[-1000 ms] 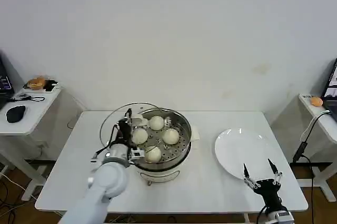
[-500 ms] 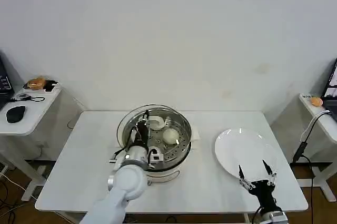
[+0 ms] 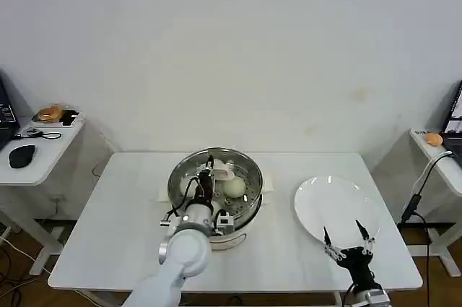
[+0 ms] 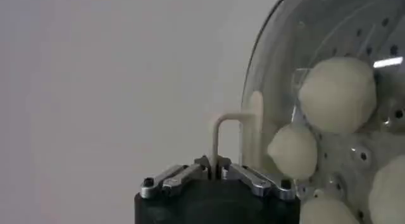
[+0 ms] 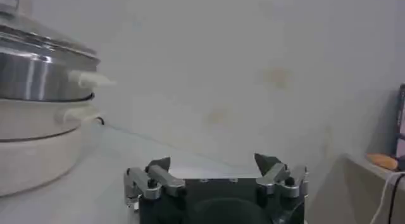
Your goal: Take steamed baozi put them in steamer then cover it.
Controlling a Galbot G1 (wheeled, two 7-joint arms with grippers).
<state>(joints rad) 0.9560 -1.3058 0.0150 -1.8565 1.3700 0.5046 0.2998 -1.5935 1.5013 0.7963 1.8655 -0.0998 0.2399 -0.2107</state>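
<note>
The steamer (image 3: 254, 193), a shiny steel pot on a white base, stands mid-table. Several cream-white baozi (image 3: 233, 187) lie on its perforated tray. My left gripper (image 3: 208, 179) is shut on the cream bar handle (image 4: 231, 118) of the clear glass cover (image 3: 185, 175), holding it over the pot, slightly toward its left side. In the left wrist view the baozi (image 4: 335, 95) show through the glass, and that gripper (image 4: 216, 166) pinches the handle's thin leg. My right gripper (image 3: 343, 242) waits open at the table's front right. In the right wrist view this gripper (image 5: 215, 163) looks across at the steamer (image 5: 38, 76).
A flat white plate (image 3: 328, 206) lies on the white table (image 3: 108, 235), right of the steamer and just behind my right gripper. Small side tables with odds and ends stand at the far left (image 3: 36, 152) and far right (image 3: 440, 155).
My left gripper has carried the cover rightward from beside the steamer's left rim to over the pot. The right gripper has moved a little to the left.
</note>
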